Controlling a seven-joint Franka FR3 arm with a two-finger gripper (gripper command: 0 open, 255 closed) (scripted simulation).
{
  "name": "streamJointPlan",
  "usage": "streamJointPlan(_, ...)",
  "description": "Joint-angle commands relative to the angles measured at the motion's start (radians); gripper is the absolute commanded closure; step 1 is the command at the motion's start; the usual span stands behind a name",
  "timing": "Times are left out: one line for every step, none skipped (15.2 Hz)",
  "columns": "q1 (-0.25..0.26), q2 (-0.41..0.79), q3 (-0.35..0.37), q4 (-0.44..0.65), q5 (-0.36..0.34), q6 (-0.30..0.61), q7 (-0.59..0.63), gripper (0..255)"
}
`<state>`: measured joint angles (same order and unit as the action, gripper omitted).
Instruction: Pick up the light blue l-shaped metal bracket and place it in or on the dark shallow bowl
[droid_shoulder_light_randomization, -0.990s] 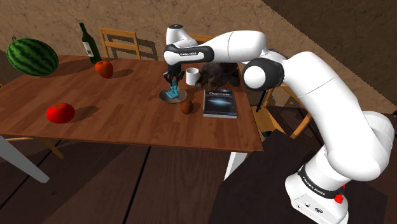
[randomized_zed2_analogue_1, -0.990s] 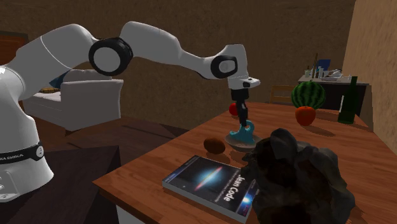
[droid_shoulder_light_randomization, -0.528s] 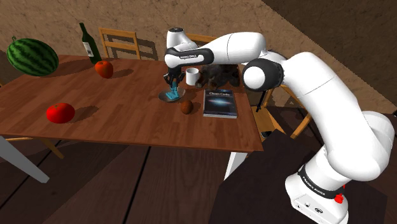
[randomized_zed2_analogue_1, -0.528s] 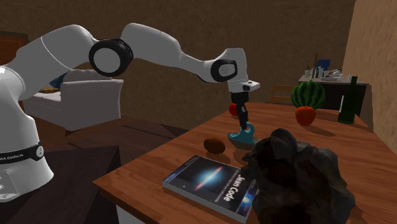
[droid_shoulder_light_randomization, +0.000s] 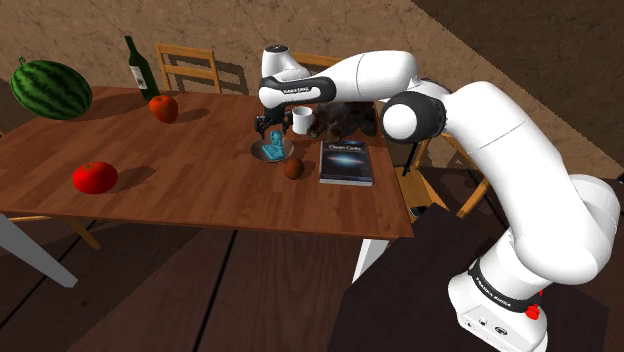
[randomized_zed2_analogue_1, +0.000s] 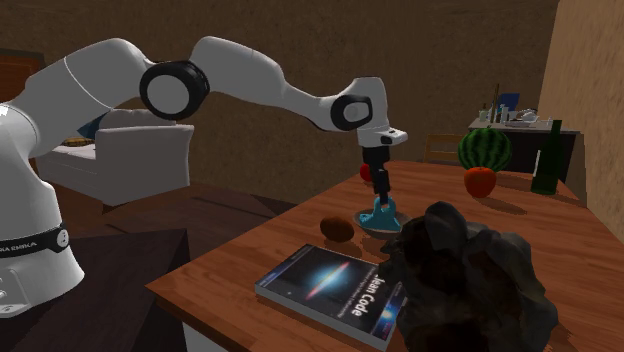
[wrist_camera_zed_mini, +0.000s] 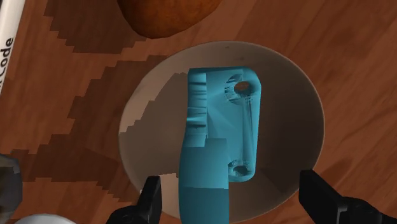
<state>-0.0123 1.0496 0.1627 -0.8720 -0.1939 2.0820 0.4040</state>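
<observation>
Gripper (wrist_camera_zed_mini: 233, 191) is spread wide and holds nothing. We see the light blue bracket (wrist_camera_zed_mini: 216, 127) between the fingers (wrist_camera_zed_mini: 151, 198), with a gap on both sides and no contact. One finger is just beside the bracket's long leg; the other is well apart from it, over the bowl's rim.

The bracket lies inside the shallow bowl (wrist_camera_zed_mini: 289, 108), which renders grey-beige in the wrist view. One leg lies flat with its two holes facing up, and the other runs toward the gripper. The gripper hangs directly above it.

Around the bowl on the wooden table (droid_shoulder_light_randomization: 190, 195): a brown round lump (droid_shoulder_light_randomization: 292, 169) is just beside it, the book (droid_shoulder_light_randomization: 346, 160) is near, and the white mug (droid_shoulder_light_randomization: 301, 120) and a dark lumpy mass (droid_shoulder_light_randomization: 345, 118) are behind. Nothing sits between the fingers and the bracket.

The watermelon (droid_shoulder_light_randomization: 50, 88), bottle (droid_shoulder_light_randomization: 140, 68) and red fruits (droid_shoulder_light_randomization: 95, 177) are well apart, toward the shoulder view's left.

Our count: 1 bracket, 1 bowl, 1 brown lump, 1 book, 1 mug, 1 dark mass, 1 watermelon, 1 bottle, 2 red fruits.
</observation>
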Motion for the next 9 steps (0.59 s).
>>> streamJointPlan(0.001,0.006,0.0,0.011,0.0,-0.005,-0.002,0)
streamJointPlan(-0.002,-0.023,0.002,-0.009,0.001,-0.014,-0.001,0)
streamJointPlan(-0.004,-0.051,0.004,-0.026,0.003,-0.025,0.0,0)
streamJointPlan(-0.005,-0.077,0.006,-0.039,0.004,-0.038,0.0,0)
streamJointPlan(-0.006,-0.096,0.007,-0.047,0.006,-0.05,0.0,0)
streamJointPlan(-0.006,-0.096,0.007,-0.047,0.006,-0.05,0.0,0)
streamJointPlan(-0.006,-0.096,0.007,-0.047,0.006,-0.05,0.0,0)
streamJointPlan(-0.006,-0.096,0.007,-0.047,0.006,-0.05,0.0,0)
streamJointPlan(-0.006,-0.096,0.007,-0.047,0.006,-0.05,0.0,0)
